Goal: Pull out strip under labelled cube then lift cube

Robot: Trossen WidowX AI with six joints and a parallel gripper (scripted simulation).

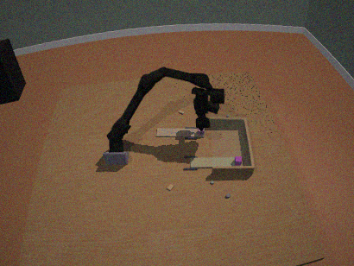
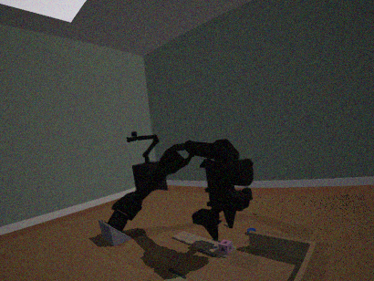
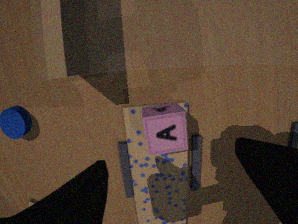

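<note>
The labelled cube point(image 1: 201, 133) point(image 2: 225, 247) point(image 3: 166, 134) is pink with a dark letter A on top. It rests at the far end of a pale strip point(image 1: 168, 132) point(image 2: 184, 236) point(image 3: 142, 170) with blue dots, between two dark rails at the box's open side. My gripper point(image 1: 202, 127) point(image 2: 223, 233) point(image 3: 173, 157) is open above the strip and cube, pointing down, its fingers well apart and holding nothing. A second pale strip point(image 1: 216, 162) reaches into the box, with a magenta cube point(image 1: 237, 160) on its far end; no label is readable on that cube.
The box point(image 1: 249, 142) point(image 2: 311, 251) point(image 3: 52, 40) has raised walls beyond the labelled cube. Rails point(image 3: 125, 167) point(image 3: 196, 162) flank the dotted strip. A blue round object point(image 2: 251, 231) point(image 3: 15, 122) lies outside the box. Small pieces point(image 1: 181, 112) point(image 1: 170, 187) point(image 1: 227, 196) are scattered on the surface.
</note>
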